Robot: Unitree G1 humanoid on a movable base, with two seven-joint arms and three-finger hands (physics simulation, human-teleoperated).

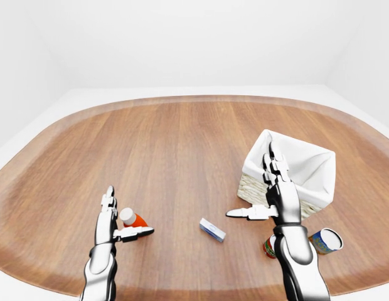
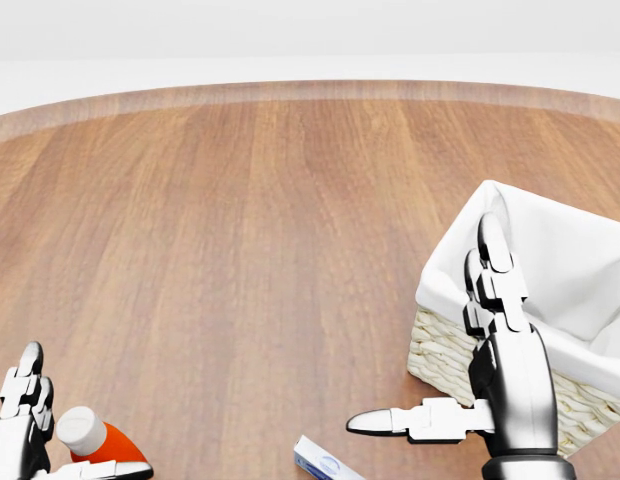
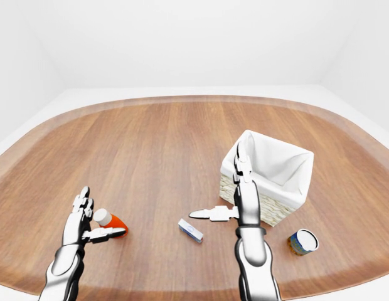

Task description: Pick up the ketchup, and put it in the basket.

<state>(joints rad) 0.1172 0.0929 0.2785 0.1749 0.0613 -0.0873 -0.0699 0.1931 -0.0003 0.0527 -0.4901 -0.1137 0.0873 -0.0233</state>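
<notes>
The ketchup (image 1: 133, 219) is a red bottle with a white cap, lying on its side on the wooden table at the lower left of the left-eye view. My left hand (image 3: 104, 211) is open beside it, with the fingers upright on the bottle's left and the thumb stretched under it, not closed round it. The wicker basket (image 1: 305, 145) with a white cloth liner stands at the right. My right hand (image 2: 420, 322) is open, with its fingers upright against the basket's near left wall and its thumb pointing left. It holds nothing.
A small white and blue box (image 1: 213, 229) lies between the hands. A blue-labelled can (image 1: 325, 241) lies on its side below the basket, and a red can (image 1: 269, 246) shows partly behind my right forearm. The table's rounded edge runs close along the bottom.
</notes>
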